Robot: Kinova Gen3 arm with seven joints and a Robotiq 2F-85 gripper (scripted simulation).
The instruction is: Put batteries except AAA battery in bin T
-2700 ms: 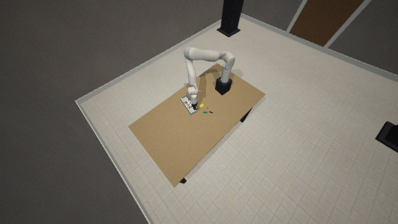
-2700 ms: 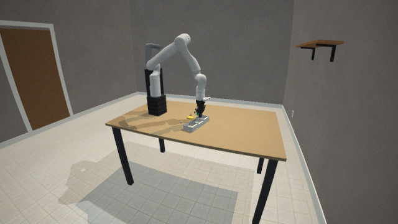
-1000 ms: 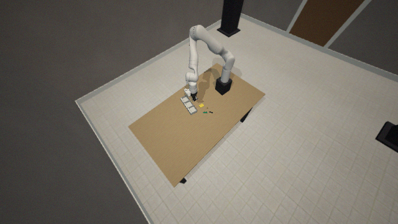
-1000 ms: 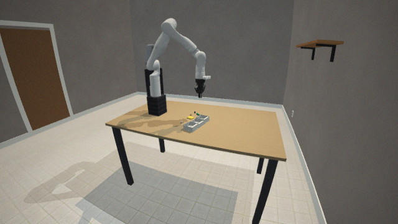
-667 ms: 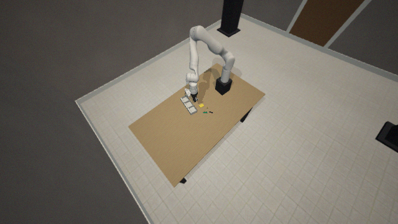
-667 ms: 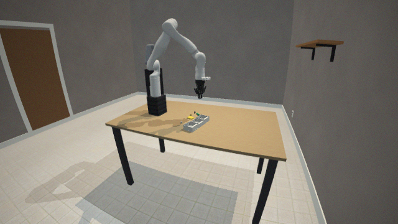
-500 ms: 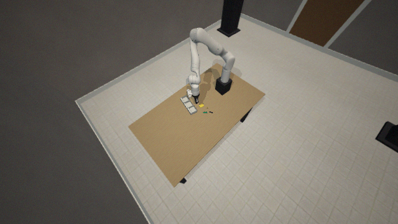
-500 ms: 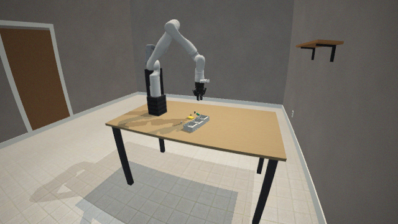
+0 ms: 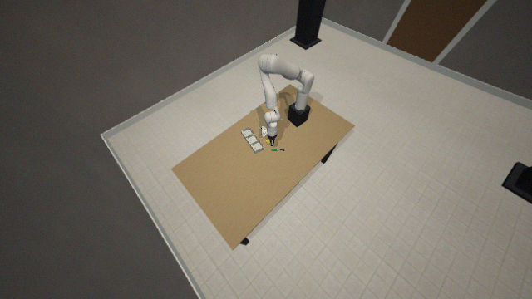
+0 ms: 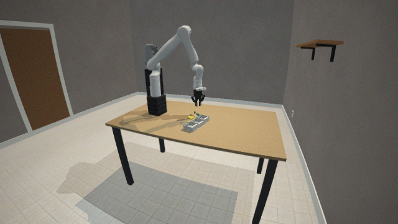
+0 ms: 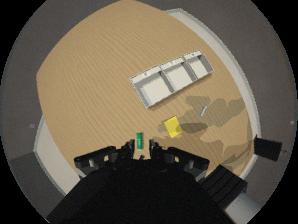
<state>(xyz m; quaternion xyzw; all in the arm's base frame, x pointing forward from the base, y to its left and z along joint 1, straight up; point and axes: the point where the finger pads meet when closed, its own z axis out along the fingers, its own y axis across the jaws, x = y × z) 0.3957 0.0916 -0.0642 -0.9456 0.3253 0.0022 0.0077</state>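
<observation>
You see table (image 10: 236, 130) mid-frame in exterior view; bin row (image 11: 172, 79) upper centre in wrist view; gripper (image 11: 140, 155) at bottom, fingers partly apart, empty; green battery (image 11: 140, 141) between fingertips, lying on table; yellow item (image 11: 173, 127) just right.

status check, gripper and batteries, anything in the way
Gripper partly open, holding nothing, above the table beside the bins. Green battery lies on the table below the fingers. Yellow item close by; nothing blocking.
</observation>
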